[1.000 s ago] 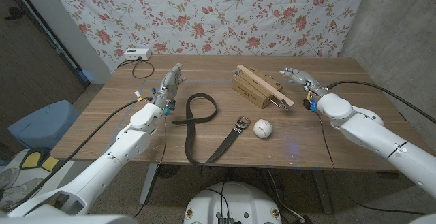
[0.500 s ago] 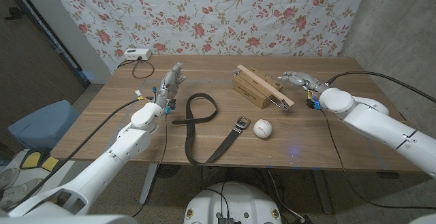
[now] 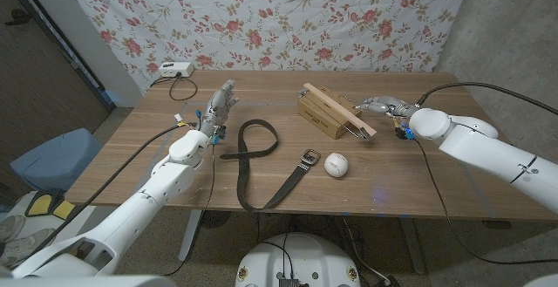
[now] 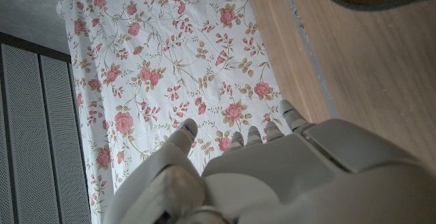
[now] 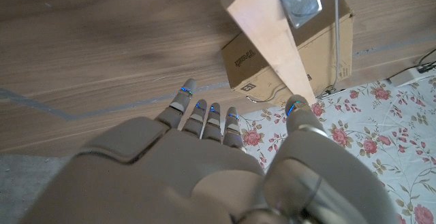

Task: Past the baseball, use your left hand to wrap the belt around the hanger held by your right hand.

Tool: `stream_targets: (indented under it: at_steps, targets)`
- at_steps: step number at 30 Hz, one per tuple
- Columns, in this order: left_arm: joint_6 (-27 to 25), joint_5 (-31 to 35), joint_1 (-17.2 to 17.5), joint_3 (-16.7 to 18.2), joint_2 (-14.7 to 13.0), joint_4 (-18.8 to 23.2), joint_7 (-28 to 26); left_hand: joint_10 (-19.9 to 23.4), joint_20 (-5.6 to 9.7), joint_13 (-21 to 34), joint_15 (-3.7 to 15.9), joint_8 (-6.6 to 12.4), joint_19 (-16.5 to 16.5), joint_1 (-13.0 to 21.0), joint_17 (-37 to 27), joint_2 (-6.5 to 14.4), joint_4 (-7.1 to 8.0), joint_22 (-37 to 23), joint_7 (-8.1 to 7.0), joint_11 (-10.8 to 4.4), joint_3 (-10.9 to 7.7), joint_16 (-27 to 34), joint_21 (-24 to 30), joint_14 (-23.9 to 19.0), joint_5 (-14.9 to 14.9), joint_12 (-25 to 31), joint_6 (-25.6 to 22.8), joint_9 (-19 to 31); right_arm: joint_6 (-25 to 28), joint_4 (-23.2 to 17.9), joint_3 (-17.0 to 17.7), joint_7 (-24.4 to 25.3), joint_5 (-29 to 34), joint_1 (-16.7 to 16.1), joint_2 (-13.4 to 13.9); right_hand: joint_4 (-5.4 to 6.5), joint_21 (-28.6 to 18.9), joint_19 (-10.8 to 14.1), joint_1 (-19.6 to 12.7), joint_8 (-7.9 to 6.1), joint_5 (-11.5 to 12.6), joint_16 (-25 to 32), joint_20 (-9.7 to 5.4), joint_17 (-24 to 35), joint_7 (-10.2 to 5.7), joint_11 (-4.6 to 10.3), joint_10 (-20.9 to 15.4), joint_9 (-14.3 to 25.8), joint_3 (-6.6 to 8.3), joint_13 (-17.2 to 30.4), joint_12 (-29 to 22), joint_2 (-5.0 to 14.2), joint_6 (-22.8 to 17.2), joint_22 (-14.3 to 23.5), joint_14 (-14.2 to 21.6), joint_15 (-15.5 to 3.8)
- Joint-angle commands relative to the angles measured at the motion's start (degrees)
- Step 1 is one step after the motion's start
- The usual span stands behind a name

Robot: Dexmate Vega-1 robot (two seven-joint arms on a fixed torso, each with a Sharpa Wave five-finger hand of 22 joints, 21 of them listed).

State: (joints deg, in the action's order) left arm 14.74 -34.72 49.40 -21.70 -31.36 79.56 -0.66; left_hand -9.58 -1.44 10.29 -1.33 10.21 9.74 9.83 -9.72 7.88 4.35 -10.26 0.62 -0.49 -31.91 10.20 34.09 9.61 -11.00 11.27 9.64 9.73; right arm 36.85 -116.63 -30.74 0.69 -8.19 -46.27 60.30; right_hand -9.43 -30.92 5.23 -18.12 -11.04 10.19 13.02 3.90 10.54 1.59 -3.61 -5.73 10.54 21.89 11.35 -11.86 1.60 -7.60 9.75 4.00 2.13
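Wooden counter [image 3: 174,160], backed by floral cloth [image 3: 261,17] along its far edge. White box with cable [image 3: 171,70] near far left corner. Cardboard box [image 3: 319,118] toward the far edge, right of middle, carrying the hanger. White baseball [image 3: 336,164] just right of the belt's buckle end, apart from both hands.

Hanger [image 3: 338,109]: pale wood bar laid slantwise across the box top, metal hook [image 3: 356,131] at its right end, overhanging the box. Ungripped.

Belt [image 3: 261,160]: dark strap, one end looped into a ring near counter middle, remainder run toward the near edge and folded back to a metal buckle [image 3: 307,157]. Flat on counter, untouched.

Left hand [image 3: 218,108]: held over the left part of the counter, left of the belt loop, fingers straight and apart, empty.

Right hand [image 3: 380,105]: just right of the hanger's hook end, fingers parted, holding nothing; contact with hanger not discernible.
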Motion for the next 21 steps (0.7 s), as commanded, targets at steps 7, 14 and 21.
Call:
stream_targets:
  at_steps: [7, 14, 21]
  targets:
    - [-0.5, 0.1, -1.4, -0.5, -0.2, -1.6, 1.4, -7.8, -6.38, 0.4, -3.33, 0.82, 8.1, 0.1, -0.3, -1.4, -1.34, -0.3, -3.53, 0.31, 0.92, 1.3, -0.3, 5.8, 0.2, 1.1, 6.9, 0.2, 15.2, -5.9, -11.0, -8.7, 11.3, 9.2, 1.2, 0.21, 0.3, 1.5, 0.1, -0.55, 0.2, 0.4, 0.68, 0.3, 0.58, -0.29, -1.5, 0.4, -1.18, 0.2, -0.4, -1.46, -1.1, 0.1, 1.3, 0.00]
    - [-1.1, 0.7, -2.3, -1.0, -1.6, -2.0, 3.6, -3.8, -8.92, 0.6, -5.75, 1.47, 7.2, 0.6, -0.4, -2.8, -3.11, -0.5, -6.02, 1.94, 1.46, 1.7, -0.7, 2.6, 0.5, 2.3, 3.1, 0.3, 18.7, -6.5, -15.5, -12.7, 15.4, 13.0, 0.5, 0.32, 0.4, 2.4, 0.2, -0.60, 0.4, 0.7, 1.04, 0.3, 1.04, -0.58, -1.8, 0.4, -1.70, 0.3, -0.5, -2.26, -1.4, 0.1, 2.3, -0.39]
    - [-1.3, 0.7, -3.4, -1.4, -2.5, -2.9, 6.0, 0.1, -10.42, 0.7, -6.57, 1.59, 5.3, 1.5, -0.5, -4.2, -5.21, -0.6, -6.29, 2.90, 1.88, 2.7, -0.7, -2.5, 0.7, 3.3, 0.2, 0.4, 22.8, -6.1, -21.7, -17.4, 21.4, 17.9, -0.7, 0.27, 0.5, 3.2, -0.2, -0.43, 0.7, 0.9, 1.48, 0.4, 1.10, -0.35, -2.0, 0.5, -1.90, 0.3, -0.5, -2.66, -1.0, 0.1, 3.3, -0.74]
